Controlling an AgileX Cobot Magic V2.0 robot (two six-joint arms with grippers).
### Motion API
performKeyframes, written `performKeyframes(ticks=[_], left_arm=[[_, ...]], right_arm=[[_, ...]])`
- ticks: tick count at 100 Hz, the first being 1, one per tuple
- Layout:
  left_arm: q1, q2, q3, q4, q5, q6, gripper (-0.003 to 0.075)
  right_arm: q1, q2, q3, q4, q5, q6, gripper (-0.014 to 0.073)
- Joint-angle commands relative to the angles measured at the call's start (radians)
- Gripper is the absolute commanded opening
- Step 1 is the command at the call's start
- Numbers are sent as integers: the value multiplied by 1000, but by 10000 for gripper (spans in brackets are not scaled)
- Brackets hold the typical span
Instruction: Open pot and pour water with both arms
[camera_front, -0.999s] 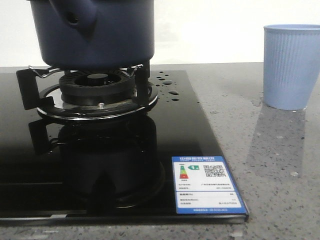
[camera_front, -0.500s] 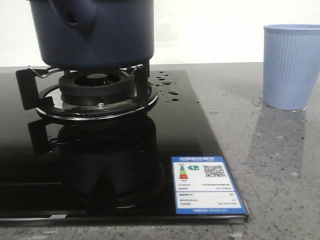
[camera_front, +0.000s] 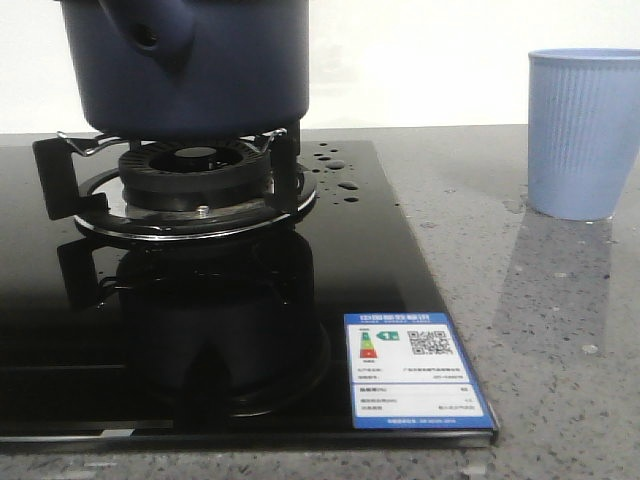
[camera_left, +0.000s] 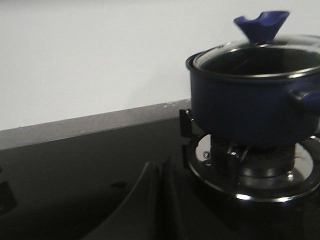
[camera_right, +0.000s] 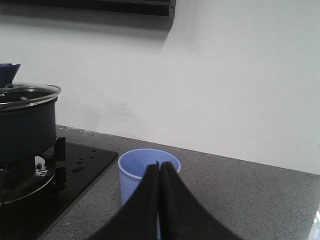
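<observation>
matte pot with glass lid, glossy black hob.

Clearance around burner and counter
Pot occupies the burner; cup stands on the counter right of the hob; open counter lies between.

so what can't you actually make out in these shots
- Pot top and lid: cut off by the front view's upper edge.
- Water level in the pot: left wrist view shows only a dark interior through the glass lid.
- Cup contents: bottom of the inside not visible in any view.
- Energy label text: too small.
</observation>
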Motion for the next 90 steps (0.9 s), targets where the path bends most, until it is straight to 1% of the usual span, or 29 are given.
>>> performKeyframes(ticks=[1, 4, 6, 18, 22, 25, 26, 27, 29, 30, 32, 33, 34, 35, 38, 40, 49, 70, 85, 90], left_arm=[[17, -42, -13, 366, -19, -355, -19], [20, -67, 0, 448, -19, -426, -19], [22, -84, 9, 479, -19, -442, -19], [39, -186, 71, 506, -31, -458, -19], [47, -215, 93, 524, -32, -488, -19], [53, -241, 107, 566, -32, -540, -19], [55, -246, 113, 581, -32, -578, -19], [58, -255, 119, 633, -32, -623, -19], [58, -258, 125, 673, -32, -673, -19], [58, -256, 127, 717, -32, -727, -19], [58, -254, 133, 781, -32, -779, -19], [58, -251, 134, 781, -32, -829, -19], [58, -248, 136, 840, -30, -853, -19], [58, -249, 136, 840, -30, -896, -19], [58, -249, 145, 916, -30, -962, -19], [58, -249, 148, 935, -33, -994, -19], [58, -253, 172, 947, -39, -1005, -19], [58, -253, 246, 864, -33, -1005, -19], [58, -253, 268, 857, 32, -1005, -19], [58, -253, 281, 857, 28, -1005, -19]], right_arm=[[-5, 12, -22, -13, -74, -7, -67], [-5, 12, -22, -13, -74, -7, -67], [-5, 12, -22, -13, -74, -7, -67], [-5, 12, -22, -13, -74, -7, -67], [-5, 12, -22, -13, -74, -7, -67], [-5, 12, -22, -13, -74, -7, -67], [-5, 12, -22, -13, -74, -7, -67], [-5, 12, -22, -13, -74, -7, -67], [-5, 12, -22, -13, -74, -7, -67], [-5, 12, -22, -13, -74, -7, -67], [-5, 12, -22, -13, -74, -7, -67], [-5, 12, -22, -13, -74, -7, -67], [-5, 12, -22, -13, -73, -7, -67], [-5, 12, -22, -13, -73, -7, -67], [-5, 12, -22, -13, -73, -7, -67], [-5, 12, -22, -13, -73, -7, -67], [-5, 12, -22, -13, -73, -7, -67], [-5, 12, -22, -13, -73, -7, -67], [-5, 12, -22, -13, -73, -7, -67], [-5, 12, -22, -13, -73, -7, -67]])
